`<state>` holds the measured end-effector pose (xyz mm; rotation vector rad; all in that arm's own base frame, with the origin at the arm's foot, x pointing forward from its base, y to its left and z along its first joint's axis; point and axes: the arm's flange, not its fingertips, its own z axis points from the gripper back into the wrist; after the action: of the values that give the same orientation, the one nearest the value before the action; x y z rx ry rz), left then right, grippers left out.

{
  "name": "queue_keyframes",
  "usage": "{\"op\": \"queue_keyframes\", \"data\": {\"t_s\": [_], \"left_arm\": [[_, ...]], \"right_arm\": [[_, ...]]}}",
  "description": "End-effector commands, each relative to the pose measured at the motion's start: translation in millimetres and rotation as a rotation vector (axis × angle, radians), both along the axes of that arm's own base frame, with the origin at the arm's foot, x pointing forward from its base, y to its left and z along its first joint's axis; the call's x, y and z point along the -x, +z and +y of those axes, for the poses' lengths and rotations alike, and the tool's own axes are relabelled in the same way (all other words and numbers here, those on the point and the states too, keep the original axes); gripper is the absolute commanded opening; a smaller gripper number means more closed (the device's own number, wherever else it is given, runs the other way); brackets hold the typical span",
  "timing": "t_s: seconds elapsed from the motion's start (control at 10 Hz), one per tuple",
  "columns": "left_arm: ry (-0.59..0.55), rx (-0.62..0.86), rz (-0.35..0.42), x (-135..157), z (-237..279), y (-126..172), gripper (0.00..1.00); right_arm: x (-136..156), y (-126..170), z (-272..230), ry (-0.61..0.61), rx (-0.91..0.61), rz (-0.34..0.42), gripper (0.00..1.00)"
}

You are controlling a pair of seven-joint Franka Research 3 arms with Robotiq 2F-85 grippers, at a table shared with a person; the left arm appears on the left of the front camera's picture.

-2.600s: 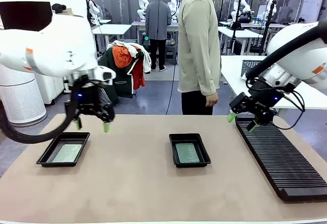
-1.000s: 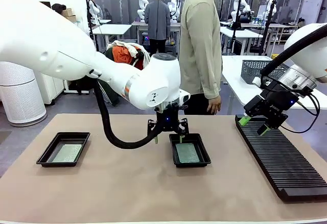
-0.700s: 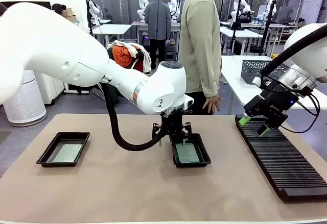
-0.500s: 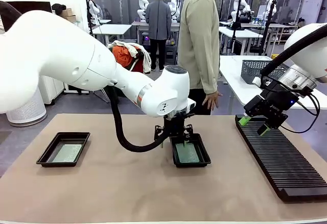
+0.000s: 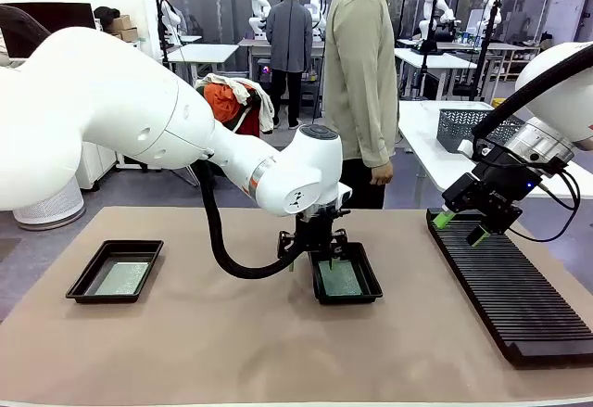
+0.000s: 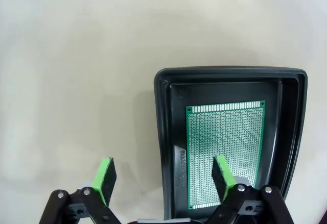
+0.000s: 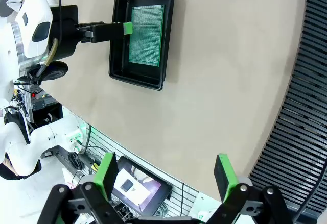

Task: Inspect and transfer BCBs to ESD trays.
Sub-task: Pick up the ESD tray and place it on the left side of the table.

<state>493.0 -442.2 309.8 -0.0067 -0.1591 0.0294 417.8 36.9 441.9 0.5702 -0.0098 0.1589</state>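
We see the left gripper [image 6: 163, 175] reaching across to the middle of the tan worktop [image 5: 232, 342], poised low over the near-left rim of the centre ESD tray [image 5: 367, 288]. Its fingers [image 6: 104, 178] stand wide apart and hold nothing: in the left wrist view one green pad hangs over bare worktop outside the tray, the other over the BCB [image 6: 225, 152] lying flat on the tray floor, with the tray wall between them. We cannot tell whether that pad touches the board. A second ESD tray [image 5: 82, 284] sits well apart at the left end of the worktop, another BCB [image 5: 121, 278] lying flat inside it. We find the right gripper [image 5: 459, 225] held in the air above the far end of the long black slotted rack [image 5: 519, 305], its fingers also spread and empty. A person [image 5: 361, 82] in a pale shirt stands at the far side of the worktop.
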Motion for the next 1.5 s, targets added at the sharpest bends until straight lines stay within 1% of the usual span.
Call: {"op": "queue_keyframes", "data": {"t_s": [0.0, 0.1, 0.4, 1.4], "left_arm": [[-0.014, 0.001, 0.002, 2, -1, 0, 1.0], [0.0, 0.0, 0.0, 0, 0, 0, 1.0], [-0.038, 0.012, 0.012, 0, 0, 2, 0.79], [-0.035, 0.048, 0.035, 2, 12, 4, 0.13]], "right_arm": [[1, 0, 2, -0.025, -0.001, -0.001, 1.0], [1, 0, 2, -0.025, -0.001, -0.001, 1.0], [1, 0, 2, -0.025, -0.001, -0.001, 1.0], [1, 0, 2, -0.025, -0.001, -0.001, 1.0]]}}
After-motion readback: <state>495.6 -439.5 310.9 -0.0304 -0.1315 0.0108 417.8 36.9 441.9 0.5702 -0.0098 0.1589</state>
